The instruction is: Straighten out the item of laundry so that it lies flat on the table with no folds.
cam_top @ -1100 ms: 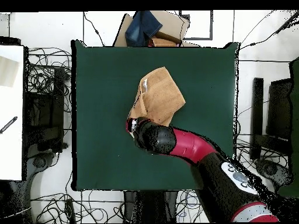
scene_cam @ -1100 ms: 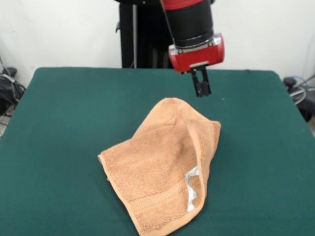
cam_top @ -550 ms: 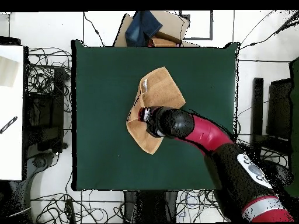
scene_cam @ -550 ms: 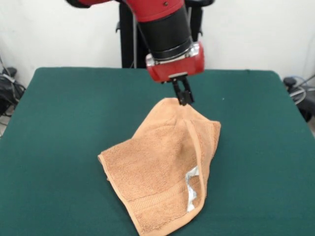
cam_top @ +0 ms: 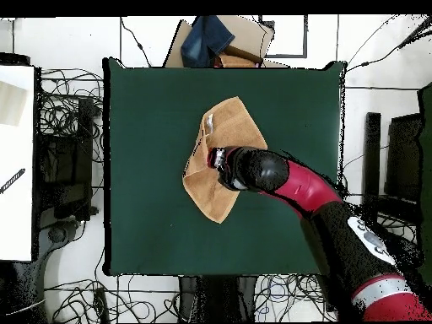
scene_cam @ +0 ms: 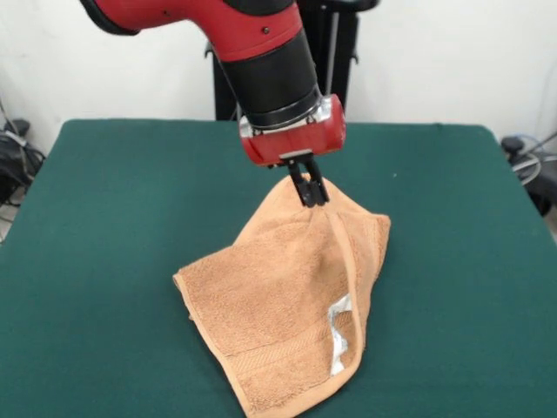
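Observation:
The item of laundry, an orange-tan towel (scene_cam: 283,292), lies crumpled on the green table (scene_cam: 113,218), near the centre. One side is folded over along a raised ridge, and a white label (scene_cam: 338,335) shows near its front corner. My gripper (scene_cam: 311,193) hangs from the red wrist just above the towel's far, raised fold, with its black fingers (scene_cam: 305,185) pressed together and nothing visibly between them. From overhead, the towel (cam_top: 229,126) is partly covered by the arm's end (cam_top: 245,167), which hides the gripper.
A cardboard box with a blue cloth (cam_top: 215,40) sits beyond the table's top edge in the overhead view. Cables ring the table (cam_top: 143,169). A white surface (cam_top: 15,160) stands at the left and black stands (cam_top: 371,169) at the right.
The gripper has moved from beyond the towel's far edge to over its raised fold, lower and leftward in the front view. The towel's shape is unchanged.

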You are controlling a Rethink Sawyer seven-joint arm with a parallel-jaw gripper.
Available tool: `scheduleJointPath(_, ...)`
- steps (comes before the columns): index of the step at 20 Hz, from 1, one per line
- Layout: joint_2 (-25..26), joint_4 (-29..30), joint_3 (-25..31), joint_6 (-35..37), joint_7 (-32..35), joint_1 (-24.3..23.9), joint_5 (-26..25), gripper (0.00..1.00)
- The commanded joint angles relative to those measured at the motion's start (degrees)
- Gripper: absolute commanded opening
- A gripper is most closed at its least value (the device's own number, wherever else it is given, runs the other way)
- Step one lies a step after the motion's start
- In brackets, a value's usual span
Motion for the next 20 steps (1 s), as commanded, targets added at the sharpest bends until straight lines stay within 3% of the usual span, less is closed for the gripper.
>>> scheduleJointPath(1, 1.9, 0.0, 0.7, 0.0, 4.9, 0.2, -0.7, 0.00)
scheduleJointPath(10, 3.9, 3.0, 1.8, -5.8, 6.3, 0.1, -1.4, 0.00)
scheduleJointPath(20, 6.0, -0.9, 1.6, -2.3, 2.0, -1.1, -2.5, 0.00)
